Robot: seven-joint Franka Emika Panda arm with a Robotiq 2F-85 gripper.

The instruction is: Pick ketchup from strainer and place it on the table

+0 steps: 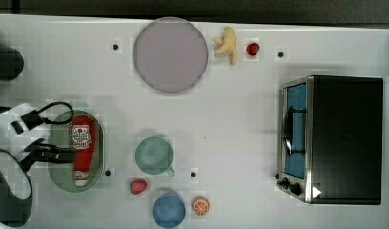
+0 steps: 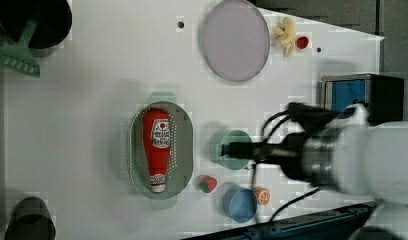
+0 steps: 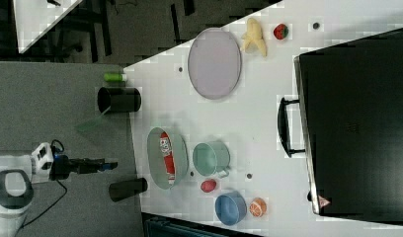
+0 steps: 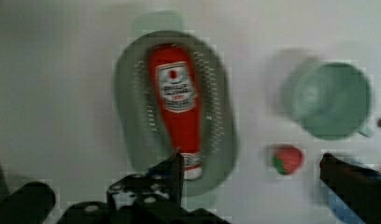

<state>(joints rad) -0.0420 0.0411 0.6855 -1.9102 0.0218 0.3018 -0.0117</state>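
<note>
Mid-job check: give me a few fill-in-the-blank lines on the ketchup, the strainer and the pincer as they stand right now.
1. The ketchup lies inside the ____.
2. The pincer is ____, holding nothing.
3. In the top view, the green mug stands to the strainer's ____.
4. The bottle's cap is coloured ____.

Missing words: strainer; open; right; white

Even, bright light falls on the white table, washing it nearly featureless, with soft faint shadows beside the green mug and the strainer. The wrist view is smeared: the ketchup label is unreadable and the gripper fingers are dark blurs. Blocky compression speckles object edges in the top, left and right views
</note>
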